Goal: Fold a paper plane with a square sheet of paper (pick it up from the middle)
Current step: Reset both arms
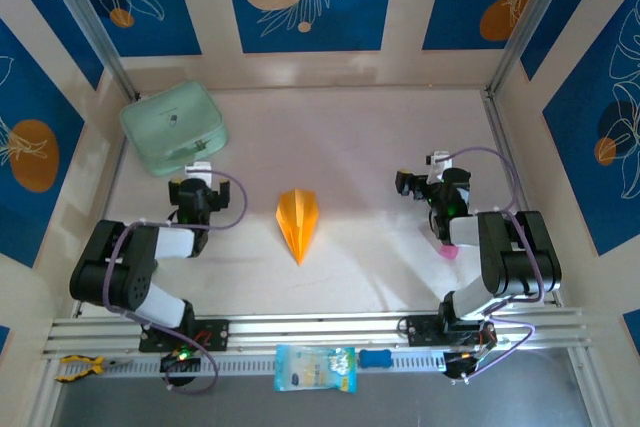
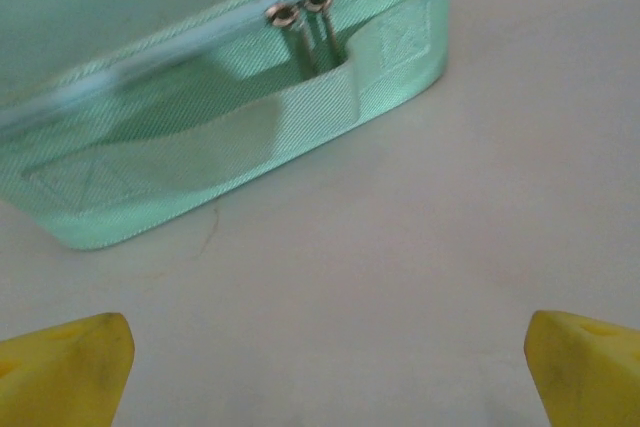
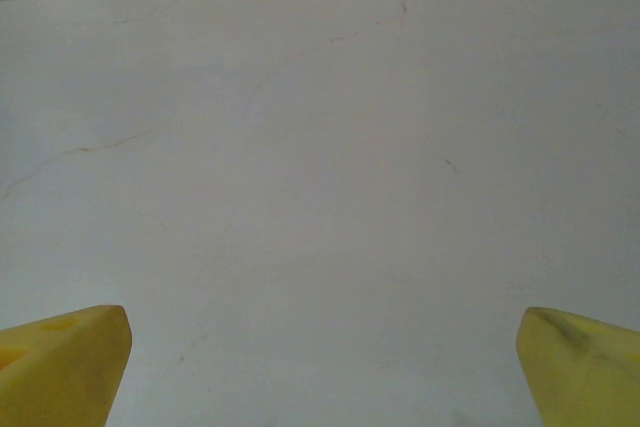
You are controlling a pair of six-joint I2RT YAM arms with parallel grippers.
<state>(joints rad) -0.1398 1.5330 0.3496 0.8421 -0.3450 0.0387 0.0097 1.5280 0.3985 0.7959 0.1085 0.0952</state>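
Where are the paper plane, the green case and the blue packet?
paper plane (image 1: 298, 221): top view, on its centre crease.
green case (image 1: 172, 129): top view, middle of its lid.
blue packet (image 1: 314, 368): top view, middle of its face.

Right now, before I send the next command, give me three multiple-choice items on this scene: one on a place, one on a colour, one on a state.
1. Where is the folded orange-yellow paper dart? A) flat on the white table between the two arms B) propped against the back wall C) hanging over the near edge
2. What colour is the rounded zipped fabric case at the far left? A) red B) mint green C) black
3. How do the left arm's fingers stand? A) shut on paper B) shut on nothing C) wide open, holding nothing
Answers: 1 A, it lies on bare tabletop midway between them; 2 B, the top and left wrist views show mint green; 3 C, the yellow tips sit far apart with bare table between.
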